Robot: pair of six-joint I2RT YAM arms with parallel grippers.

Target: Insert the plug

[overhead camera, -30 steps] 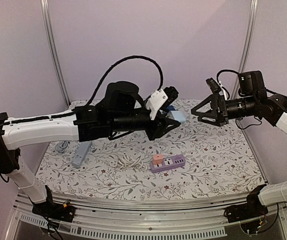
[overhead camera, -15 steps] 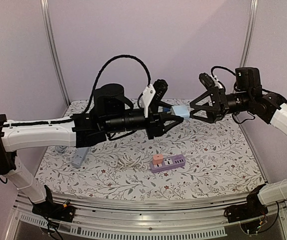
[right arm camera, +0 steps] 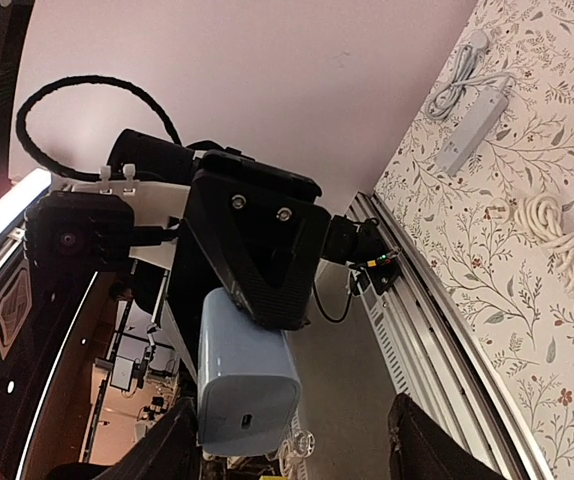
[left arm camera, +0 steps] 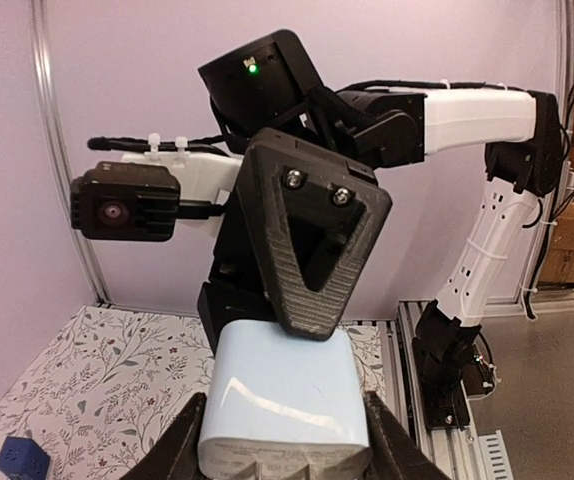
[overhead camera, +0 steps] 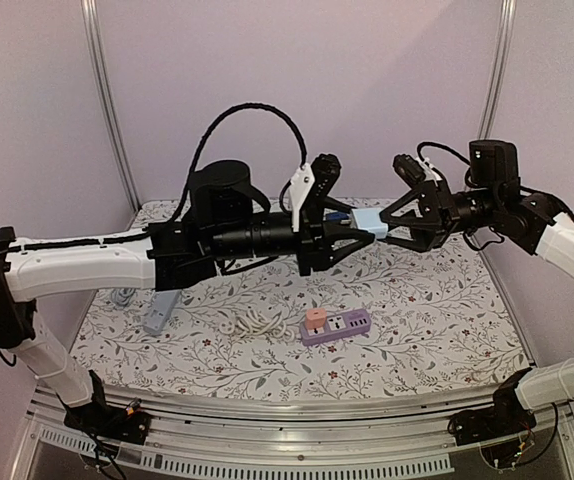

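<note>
- The plug [overhead camera: 370, 222] is a pale blue block of smooth plastic with rounded corners. It is held in mid-air above the counter [overhead camera: 427, 310], between the two arms.
- The left gripper [overhead camera: 355, 232] has its jaws clamped on the plug's two sides. Its fingers [left arm camera: 192, 450] are matte black.
- The right gripper [overhead camera: 389, 228] faces it with jaws part open, the plug between them and clear of both in the right wrist view.
- The right fingers [left arm camera: 272, 240] are black triangular frames with a ribbed surface and two screws near the wide end.
- The plug's end face carries a small dark slot; any marking there is too small to read.
- The counter is covered in a white cloth printed with leafy sprigs.
- A purple power strip [overhead camera: 336, 326] lies flat on the counter below the plug, with a pink block [overhead camera: 315, 318] at its left end.
</note>
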